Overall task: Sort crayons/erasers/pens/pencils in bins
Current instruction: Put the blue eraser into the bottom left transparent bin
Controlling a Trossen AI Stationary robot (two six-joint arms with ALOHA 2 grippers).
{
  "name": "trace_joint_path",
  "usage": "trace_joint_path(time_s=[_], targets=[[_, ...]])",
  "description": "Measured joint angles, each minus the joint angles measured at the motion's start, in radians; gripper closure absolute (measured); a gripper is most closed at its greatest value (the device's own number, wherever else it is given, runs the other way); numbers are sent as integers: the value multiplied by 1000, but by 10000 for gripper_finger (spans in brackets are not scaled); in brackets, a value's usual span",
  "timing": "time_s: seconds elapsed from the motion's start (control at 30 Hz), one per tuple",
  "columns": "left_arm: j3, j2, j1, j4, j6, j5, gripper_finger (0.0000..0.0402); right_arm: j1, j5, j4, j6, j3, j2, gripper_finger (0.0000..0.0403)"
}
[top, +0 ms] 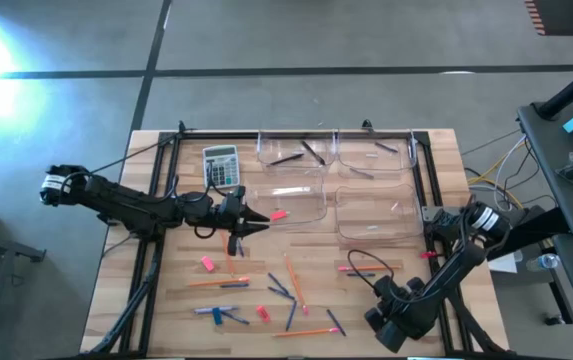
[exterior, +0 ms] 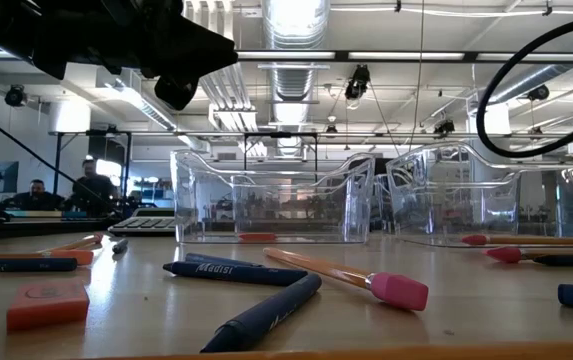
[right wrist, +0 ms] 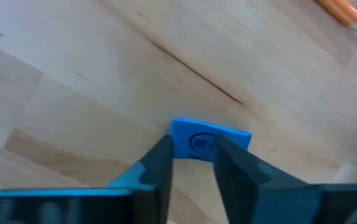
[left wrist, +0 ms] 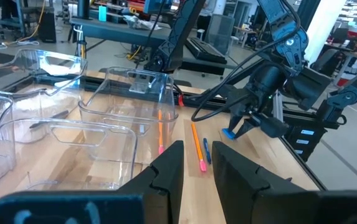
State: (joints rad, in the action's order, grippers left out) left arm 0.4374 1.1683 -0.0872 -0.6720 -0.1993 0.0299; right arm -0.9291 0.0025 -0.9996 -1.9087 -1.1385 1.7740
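You see four bins (top: 366, 190) grouped upper centre, a calculator (top: 221, 166) to their left, and pencils (top: 294, 280) scattered across the lower centre.

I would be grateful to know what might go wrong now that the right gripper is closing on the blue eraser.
The right gripper pinches only one edge of the small blue block eraser, so it may twist or slip out on lifting. The orange pencil lies close by and could be nudged. The left gripper hangs near the clear plastic bins, crowding the drop-off.

Grey calculator (top: 222, 165) on wooden table (top: 166, 300), near far-left corner; people seated (exterior: 36, 192) in room behind.
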Motion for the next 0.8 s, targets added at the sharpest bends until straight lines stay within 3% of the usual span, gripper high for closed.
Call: trace_joint_path(time_s=[0.2, 0.43, 0.8], targets=[[1, 0, 0, 0, 2, 1, 332, 0, 7, 16, 22, 1, -20, 387], [1, 0, 0, 0, 2, 4, 332, -1, 28, -21, 66, -28, -32, 394], [1, -2, 0, 2, 6, 2, 332, -1, 198, -196, 124, -190, -46, 394]])
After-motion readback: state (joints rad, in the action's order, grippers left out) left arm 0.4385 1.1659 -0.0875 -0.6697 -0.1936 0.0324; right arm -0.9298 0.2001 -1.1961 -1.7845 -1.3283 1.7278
